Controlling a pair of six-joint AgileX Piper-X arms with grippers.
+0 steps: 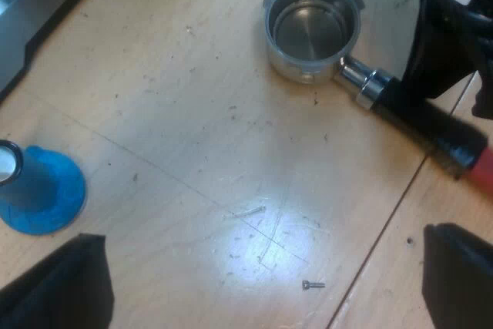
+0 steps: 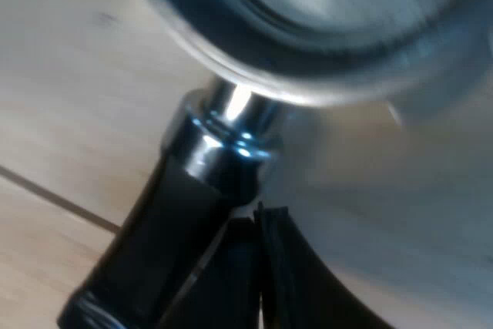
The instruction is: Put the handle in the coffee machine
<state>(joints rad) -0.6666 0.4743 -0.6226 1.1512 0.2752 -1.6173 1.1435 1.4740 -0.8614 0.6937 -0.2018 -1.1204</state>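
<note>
Hovering over the pale wooden table [image 1: 192,113], the left gripper [image 1: 262,233] is spread wide and empty, close to the blue cone-shaped tamper [image 1: 38,190]; the steel espresso machine [image 1: 31,5] is farther ahead. The round metal holder [image 1: 312,32] with dark, red-tipped handle [image 1: 427,125] lies on the table, apart from the machine. The right gripper [image 1: 431,75] is at this handle; whether it grips cannot be told. Lifting and locking in are, by judgement, still to do.
</note>
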